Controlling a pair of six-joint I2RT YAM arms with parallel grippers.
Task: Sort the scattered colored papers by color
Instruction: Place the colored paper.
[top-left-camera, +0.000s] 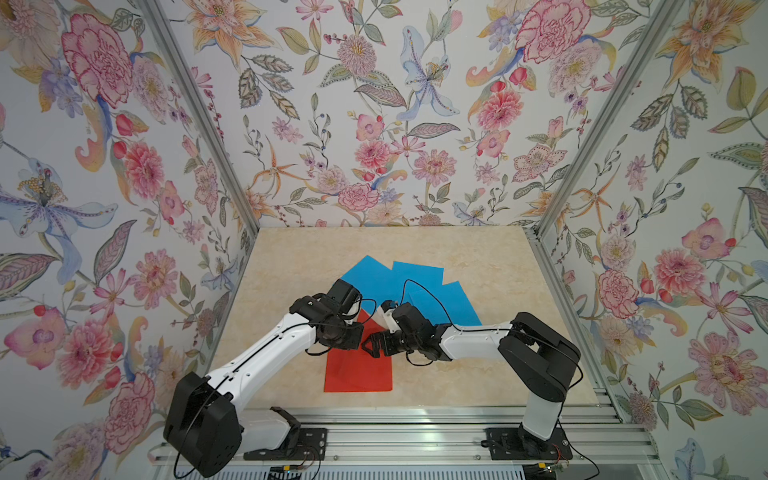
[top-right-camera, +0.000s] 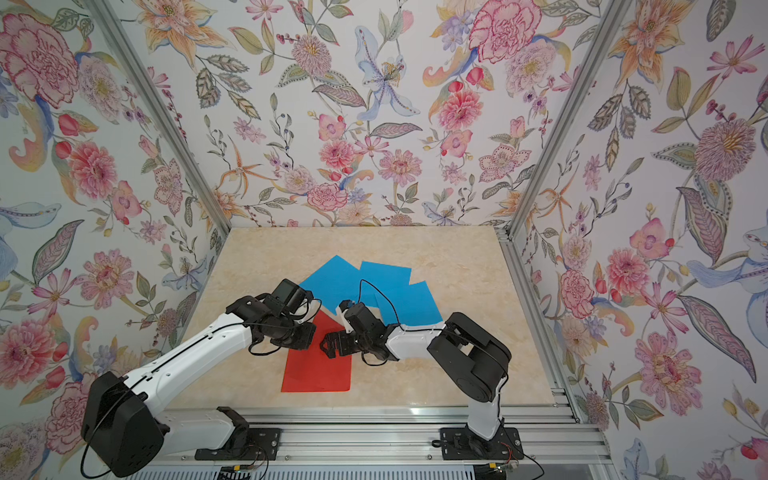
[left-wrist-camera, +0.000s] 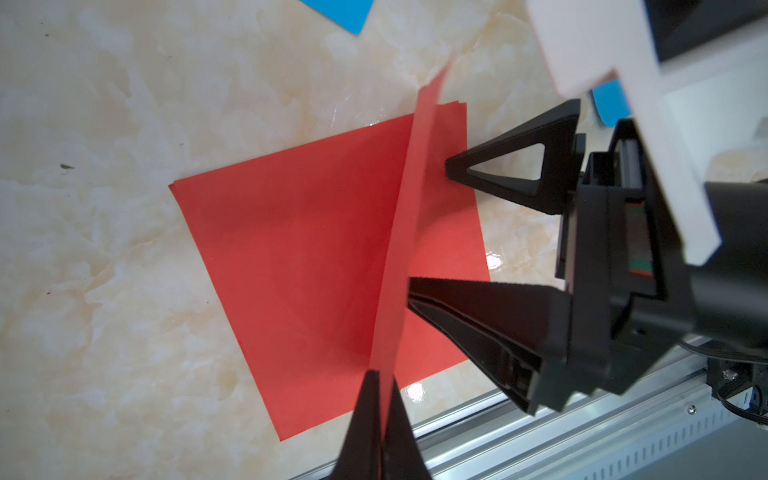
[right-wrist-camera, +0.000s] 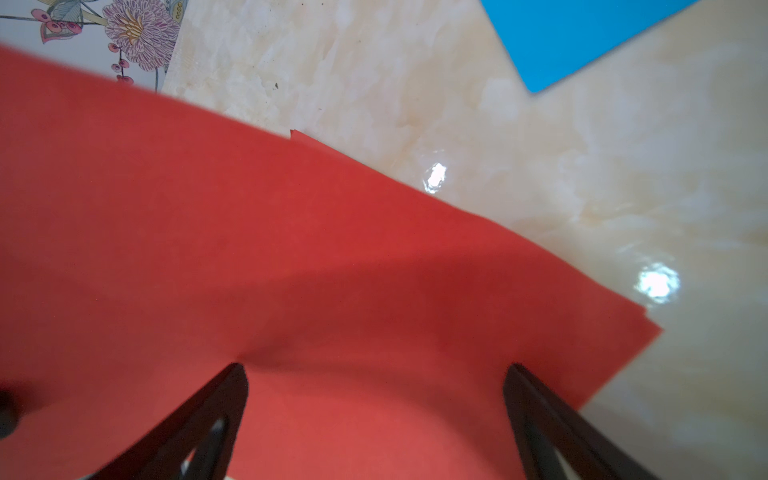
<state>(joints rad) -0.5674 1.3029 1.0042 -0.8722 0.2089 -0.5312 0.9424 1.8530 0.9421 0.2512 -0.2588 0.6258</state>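
around me stand three walls of floral wallpaper (top-left-camera: 374, 124), pink and orange blooms on a pale ground, met at the corners by aluminium posts (top-left-camera: 201, 112). under me lies a glossy cream marbled tabletop (top-left-camera: 478, 257), with bright glints of light (right-wrist-camera: 658, 282); a ribbed metal rail (top-left-camera: 415, 432) edges its near side.

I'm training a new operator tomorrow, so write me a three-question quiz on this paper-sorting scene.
1. True or false: the left tool is shut on a red sheet lifted edge-on.
2. How many blue sheets lie fanned out at the back in a top view? A) one B) three C) five
3. Fill in: the right tool, at the red stack, has its jaws ___.
Key: 1 true; 2 B; 3 open.
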